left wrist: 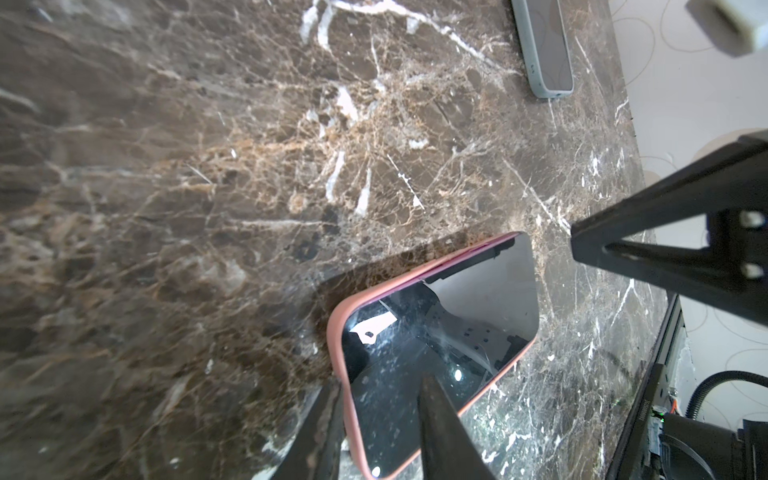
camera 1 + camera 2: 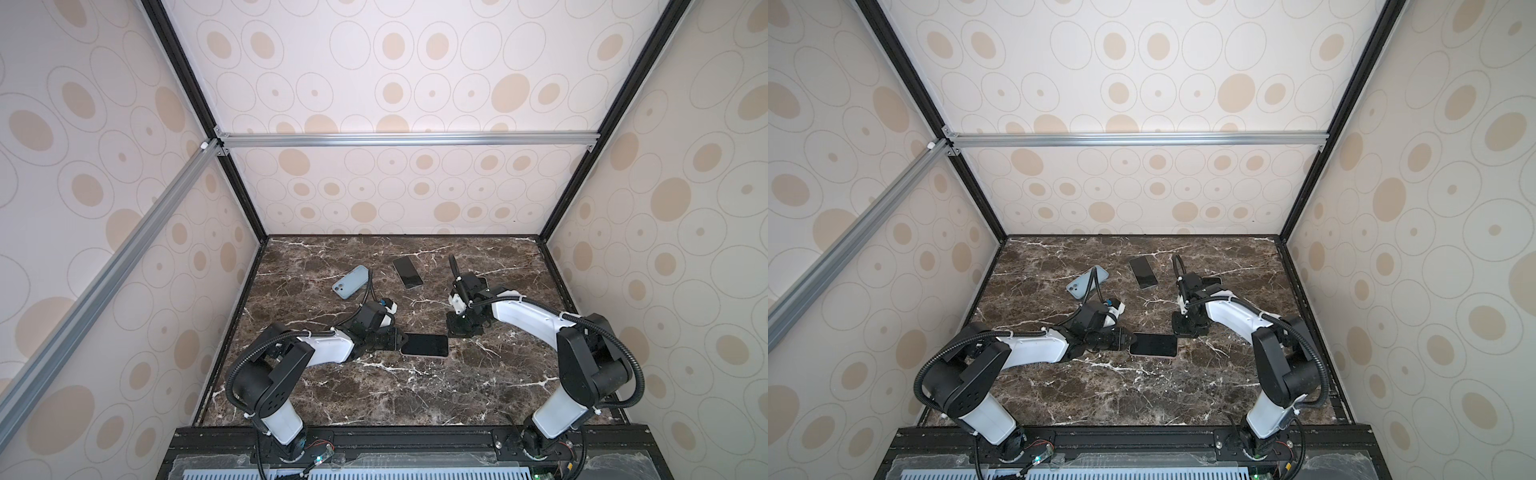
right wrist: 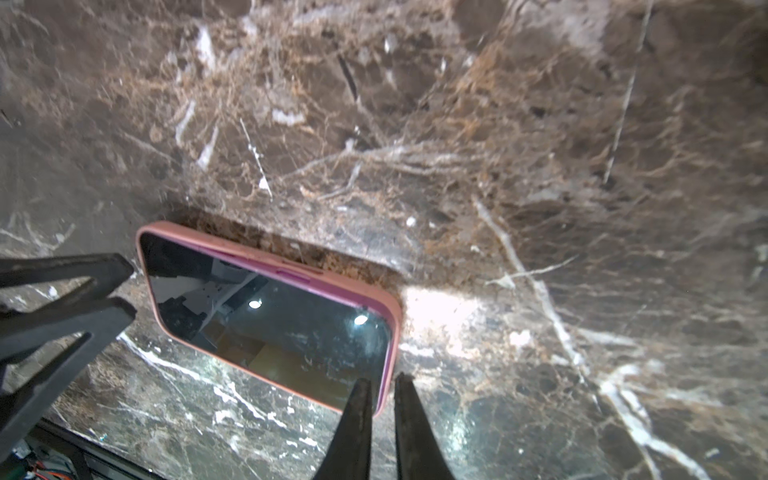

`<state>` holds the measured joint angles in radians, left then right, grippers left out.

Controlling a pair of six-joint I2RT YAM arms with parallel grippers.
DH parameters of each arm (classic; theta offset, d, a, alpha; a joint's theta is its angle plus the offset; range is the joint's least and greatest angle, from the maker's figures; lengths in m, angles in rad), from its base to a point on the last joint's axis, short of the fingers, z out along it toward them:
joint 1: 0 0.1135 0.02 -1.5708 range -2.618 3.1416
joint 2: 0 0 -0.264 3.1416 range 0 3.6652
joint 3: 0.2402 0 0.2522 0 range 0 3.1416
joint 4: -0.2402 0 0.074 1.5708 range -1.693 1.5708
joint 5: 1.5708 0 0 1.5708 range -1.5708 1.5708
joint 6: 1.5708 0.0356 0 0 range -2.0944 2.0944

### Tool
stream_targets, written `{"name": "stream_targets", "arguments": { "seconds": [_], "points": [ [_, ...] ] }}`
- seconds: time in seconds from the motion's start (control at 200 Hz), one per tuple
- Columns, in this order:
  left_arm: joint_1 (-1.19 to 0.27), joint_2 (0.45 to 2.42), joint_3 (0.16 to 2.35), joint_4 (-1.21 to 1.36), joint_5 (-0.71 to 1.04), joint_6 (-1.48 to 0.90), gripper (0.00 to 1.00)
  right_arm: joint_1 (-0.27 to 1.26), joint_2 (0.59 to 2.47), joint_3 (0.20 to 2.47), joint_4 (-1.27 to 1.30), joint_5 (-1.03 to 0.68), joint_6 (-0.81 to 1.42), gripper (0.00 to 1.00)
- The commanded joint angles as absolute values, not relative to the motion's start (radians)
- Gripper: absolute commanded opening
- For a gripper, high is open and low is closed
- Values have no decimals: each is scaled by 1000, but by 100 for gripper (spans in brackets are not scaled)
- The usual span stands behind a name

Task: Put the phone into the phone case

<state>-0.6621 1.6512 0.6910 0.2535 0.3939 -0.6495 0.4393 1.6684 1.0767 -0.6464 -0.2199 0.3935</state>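
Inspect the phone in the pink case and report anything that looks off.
The phone seems not fully seated: in the left wrist view a dark gap shows between its edge and the rim of the pink case toward one corner. Nothing else stands out.

Phone (image 2: 424, 345) in phone case (image 1: 335, 332) between left claw (image 1: 380, 384) and right claw (image 3: 380, 384), behind them left handset (image 2: 351, 281), middle handset (image 2: 408, 272)

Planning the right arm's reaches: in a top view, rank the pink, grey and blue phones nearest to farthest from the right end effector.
1. Pink phone, front centre, at the right end effector.
2. Grey phone, back centre.
3. Blue phone, back left.
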Motion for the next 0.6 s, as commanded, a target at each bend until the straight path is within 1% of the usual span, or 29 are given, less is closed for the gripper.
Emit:
{"name": "stream_targets", "arguments": {
  "seconds": [0.0,0.175,0.595],
  "points": [
    [-658,1663,718,227,378,-620,32,434,1691,1066,-629,-245,385,14],
    [-659,1670,721,224,383,-618,32,429,1719,1064,-615,-265,382,14],
    [-659,1689,722,227,397,-614,29,428,1772,1037,-583,-273,389,14]
  ]
}}
